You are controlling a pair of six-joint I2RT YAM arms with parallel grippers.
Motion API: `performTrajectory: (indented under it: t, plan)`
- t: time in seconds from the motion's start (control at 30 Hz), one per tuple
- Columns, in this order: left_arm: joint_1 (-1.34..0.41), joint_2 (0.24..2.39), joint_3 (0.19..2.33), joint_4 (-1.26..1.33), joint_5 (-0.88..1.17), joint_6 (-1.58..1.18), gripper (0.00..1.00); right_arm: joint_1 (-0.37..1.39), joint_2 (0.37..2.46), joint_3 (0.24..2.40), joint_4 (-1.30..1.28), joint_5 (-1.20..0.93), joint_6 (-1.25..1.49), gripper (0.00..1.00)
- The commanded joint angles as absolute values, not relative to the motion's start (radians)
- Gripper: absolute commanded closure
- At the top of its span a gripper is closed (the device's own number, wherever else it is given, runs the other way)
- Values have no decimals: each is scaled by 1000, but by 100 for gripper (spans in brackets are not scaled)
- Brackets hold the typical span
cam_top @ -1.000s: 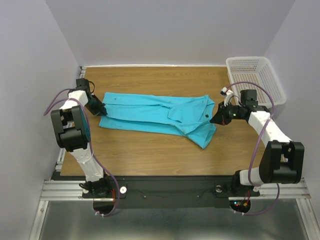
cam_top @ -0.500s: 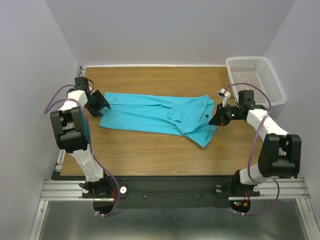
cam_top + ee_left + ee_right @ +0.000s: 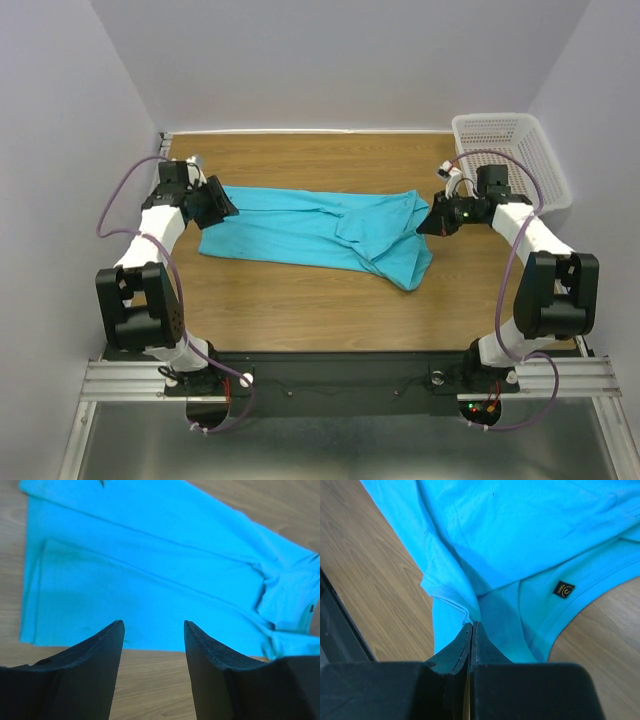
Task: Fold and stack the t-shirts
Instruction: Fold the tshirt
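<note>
The turquoise t-shirt (image 3: 300,228) lies spread lengthwise across the middle of the wooden table, its right end bunched. My left gripper (image 3: 222,205) hovers at the shirt's far-left corner. In the left wrist view the left gripper (image 3: 154,625) is open and empty, with the shirt (image 3: 150,565) below and beyond its fingers. My right gripper (image 3: 427,222) is at the shirt's right end. In the right wrist view the right gripper (image 3: 471,625) is shut on a fold of the cloth (image 3: 450,597). A small dark label (image 3: 563,588) shows beside it.
A white mesh basket (image 3: 540,160) stands at the far right corner of the table (image 3: 300,300). Grey walls close in the left, far and right sides. The black rail with the arm bases runs along the near edge.
My left arm has swung from the shirt's left edge toward the far side, and its gripper now sits over the far-left corner. My right gripper has moved slightly farther back, drawing the shirt's right end with it.
</note>
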State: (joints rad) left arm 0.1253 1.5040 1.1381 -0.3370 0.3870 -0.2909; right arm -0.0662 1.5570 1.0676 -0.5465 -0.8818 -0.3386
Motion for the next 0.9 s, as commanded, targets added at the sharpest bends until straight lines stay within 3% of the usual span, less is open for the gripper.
performTrajectory:
  t: [0.0,0.17,0.4,0.87]
  plan:
    - [112,1526,1043,-275,387,-281,41,-66,1565,1130,-523,-893,-324,99]
    - [104,1569,1025,-252,359,-285,54,-54,1585,1175,-532,-887,-316,100]
    - [104,1626,993,-245,304,-290,64,-31,1617,1238,-535,-874,-299,100]
    - [104,1674,963,-245,282,-268,69,-3,1736,1393,-532,-818,-247,99]
